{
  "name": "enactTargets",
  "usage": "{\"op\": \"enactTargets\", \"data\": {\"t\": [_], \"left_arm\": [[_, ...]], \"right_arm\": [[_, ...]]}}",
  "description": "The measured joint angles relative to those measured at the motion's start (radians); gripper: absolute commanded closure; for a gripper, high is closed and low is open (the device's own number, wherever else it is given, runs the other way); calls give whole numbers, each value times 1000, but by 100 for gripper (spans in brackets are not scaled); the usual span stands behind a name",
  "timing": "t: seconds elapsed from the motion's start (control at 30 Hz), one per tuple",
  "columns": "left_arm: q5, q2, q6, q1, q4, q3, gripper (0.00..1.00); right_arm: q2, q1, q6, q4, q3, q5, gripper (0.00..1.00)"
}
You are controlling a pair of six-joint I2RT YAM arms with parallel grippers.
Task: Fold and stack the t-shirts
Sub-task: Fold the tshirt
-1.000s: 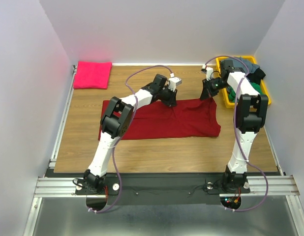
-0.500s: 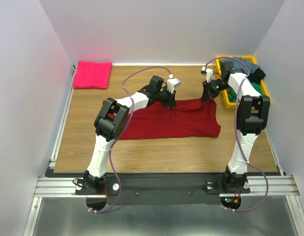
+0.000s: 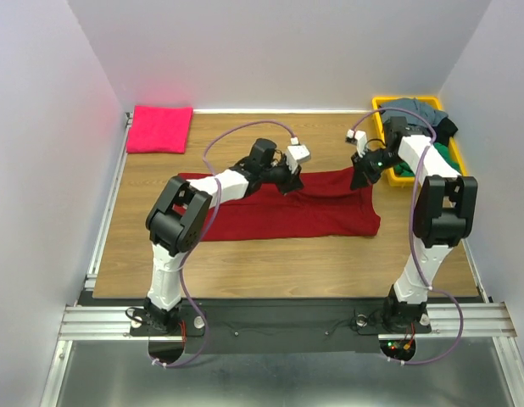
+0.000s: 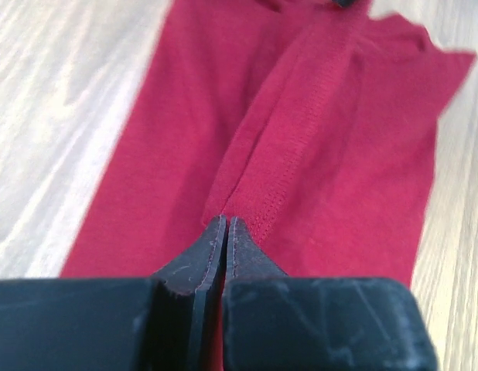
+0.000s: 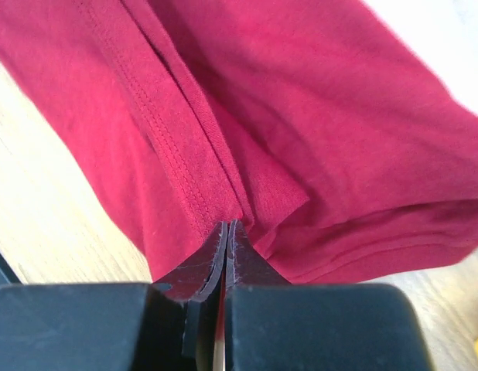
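The left tool [image 4: 226, 222] and right tool [image 5: 226, 226] each pinch the red shirt [image 3: 313, 212] at its edge. The bites look tiny, I think; the cloth could slip out and fold crooked.

So the left arm [image 3: 173, 225] is reaching out from the near edge of the table [image 3: 245, 254] and bending right at the elbow. Its forearm is lying low toward the middle, and the left gripper [image 3: 289, 176] is pinching its jaws tight on the red t-shirt [image 3: 313, 208]. The right arm [image 3: 437, 208] is standing tall by the right edge, wrist curling back left and down, with the right gripper [image 3: 361, 176] clamping down on that shirt's hem too.
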Motion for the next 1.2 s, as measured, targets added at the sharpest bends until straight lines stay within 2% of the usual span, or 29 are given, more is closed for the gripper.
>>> {"op": "enactTargets", "data": {"t": [0.13, 0.17, 0.2, 0.27, 0.3, 0.33, 0.53, 0.73, 0.87, 0.97, 1.1, 1.2], "left_arm": [[5, -48, 89, -43, 8, -82, 94], [4, -59, 115, -59, 6, -98, 92], [0, -70, 150, -77, 6, -114, 83], [-5, -87, 191, -105, 3, -135, 76], [-8, -98, 221, -119, -3, -149, 68], [-11, -110, 251, -136, -10, -163, 65], [-21, -179, 338, -163, -61, -220, 60], [-8, -277, 342, -138, -99, -254, 63], [-3, -305, 272, -127, -91, -253, 65], [-6, -302, 198, -112, -95, -253, 65], [-8, -272, 42, -13, -123, -218, 65], [-39, -245, -11, 77, -172, -188, 67]], "right_arm": [[-23, 0, -49, -8, -57, 1, 96], [-33, 0, -64, -11, -79, 3, 87], [-43, 0, -82, -15, -101, 5, 79], [-61, 0, -103, -24, -129, 11, 69], [-74, 0, -123, -30, -145, 17, 59], [-80, 0, -134, -35, -153, 23, 57], [-129, 0, -182, -90, -173, 59, 54], [-119, 0, -130, -126, -130, 49, 63], [-58, 0, -55, -115, -62, 24, 63], [-23, 3, -6, -111, -57, 27, 60], [6, 15, 54, -64, -103, 82, 58], [36, 21, 118, -21, -138, 151, 58]]}}
